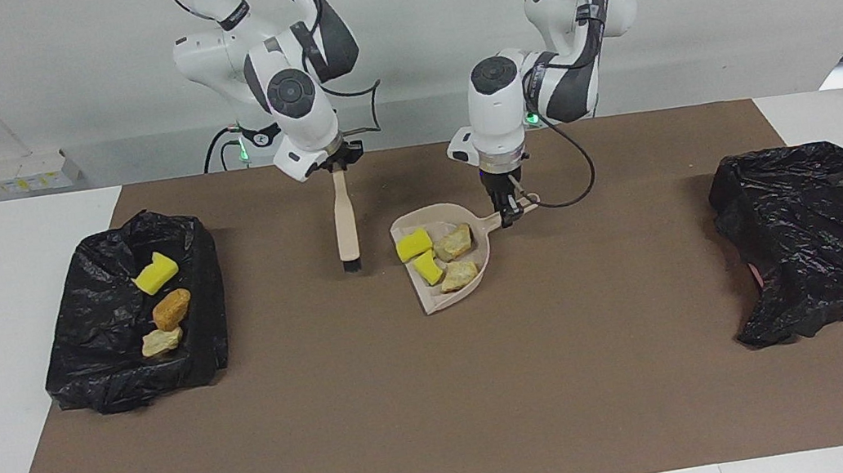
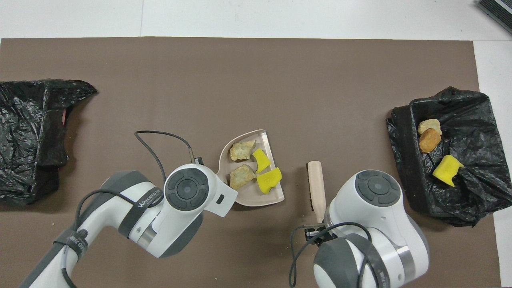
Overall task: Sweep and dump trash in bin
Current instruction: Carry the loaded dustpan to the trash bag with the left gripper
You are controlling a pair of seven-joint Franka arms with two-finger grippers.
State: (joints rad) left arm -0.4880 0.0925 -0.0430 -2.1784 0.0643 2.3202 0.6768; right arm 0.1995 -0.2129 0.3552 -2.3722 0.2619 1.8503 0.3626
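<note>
A: What do we hold?

B: Our left gripper is clamped on the dustpan handle; four trash lumps lie in the pan. Our right gripper grips the brush, at the pan's nine o'clock in the facing view.

A: And the rest?

B: Three lumps lie in the bin at the right arm's end.

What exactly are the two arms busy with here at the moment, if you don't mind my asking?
They are clearing trash off the brown mat. The left gripper holds the beige dustpan by its handle, with four lumps in the pan: two yellow sponge chunks and two tan pieces. The right gripper holds the brush slanted beside the dustpan, apart from it, bristles down. Three more lumps already lie in the black-lined bin at the right arm's end. The other black-lined bin shows no trash.
</note>
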